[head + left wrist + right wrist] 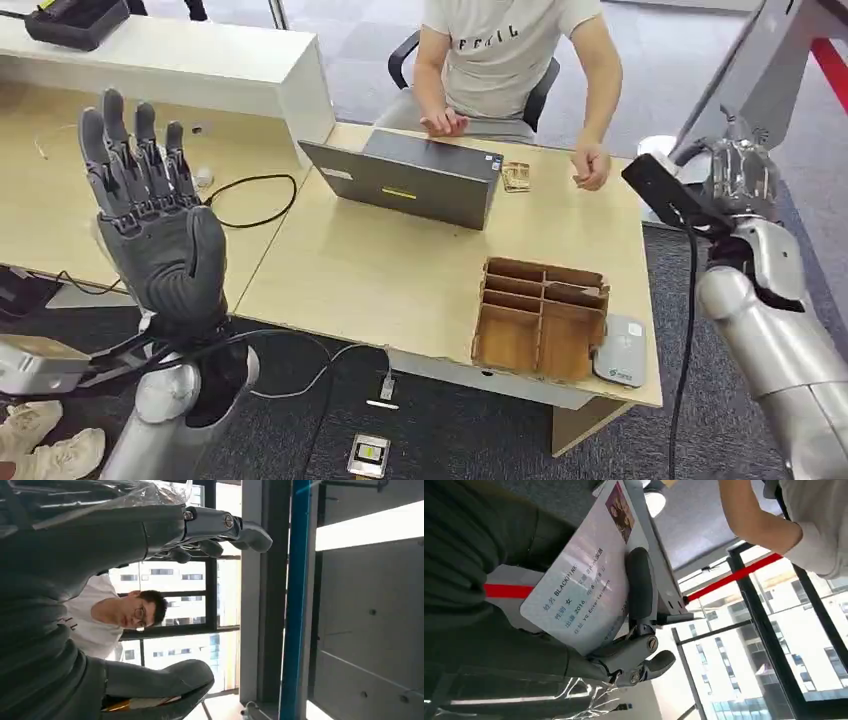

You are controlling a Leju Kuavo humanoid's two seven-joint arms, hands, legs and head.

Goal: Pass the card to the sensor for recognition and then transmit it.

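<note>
Both hands are raised beside the table [400, 280]: the left hand [150, 215] spread and bare, the right hand [574, 625] pinching the card [579, 585], seemingly well off the sensor [620, 362].

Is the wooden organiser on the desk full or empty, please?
Empty, as far as visible: the head view shows bare compartments in the wooden organiser; the desk carries it.
</note>
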